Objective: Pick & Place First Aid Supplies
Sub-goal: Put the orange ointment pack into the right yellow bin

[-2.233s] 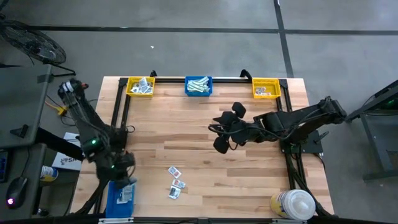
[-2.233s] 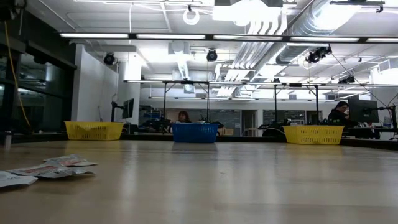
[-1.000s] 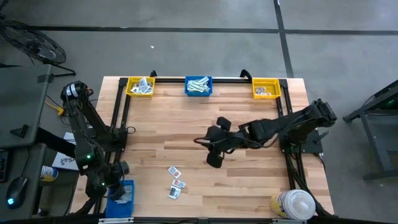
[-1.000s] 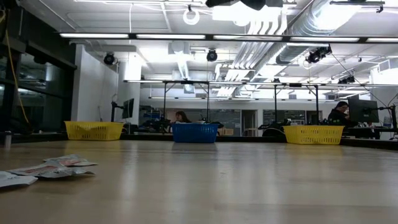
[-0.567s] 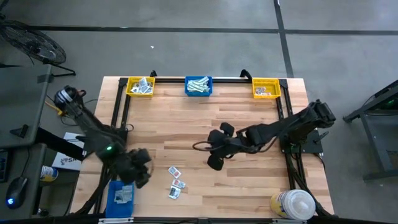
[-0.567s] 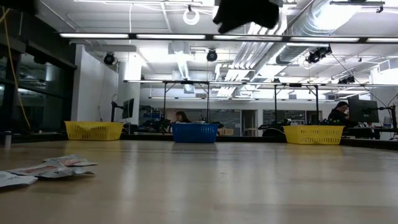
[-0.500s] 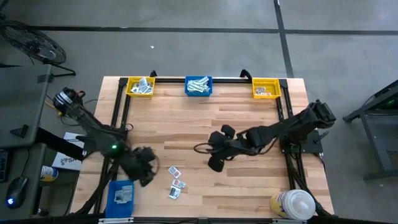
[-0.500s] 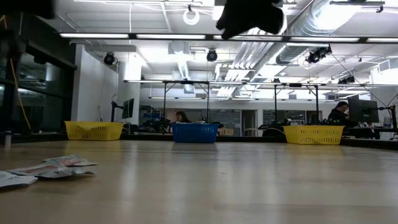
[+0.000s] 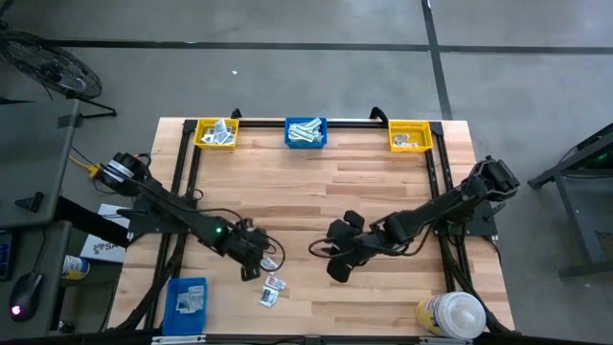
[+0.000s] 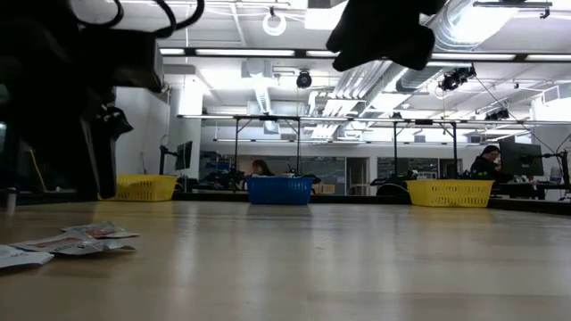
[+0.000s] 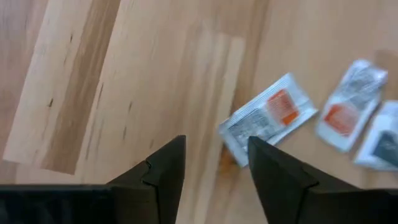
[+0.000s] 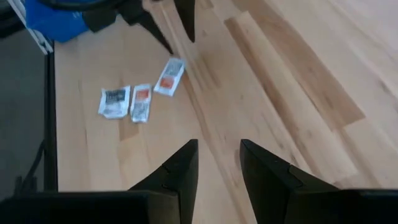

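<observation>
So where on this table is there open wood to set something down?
Bare wood runs from the three bins, the yellow bin, blue bin and yellow bin, down to mid-table. It is crowded near the packets, between the left hand and right hand.

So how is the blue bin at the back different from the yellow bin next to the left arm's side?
The blue bin sits in the middle of the back edge; the left yellow bin sits toward the back left corner. The blue bin holds pale green-and-white strips; the yellow bin holds white packets. They differ in colour too. Both are small open bins, lined up along the table's back edge.
</observation>
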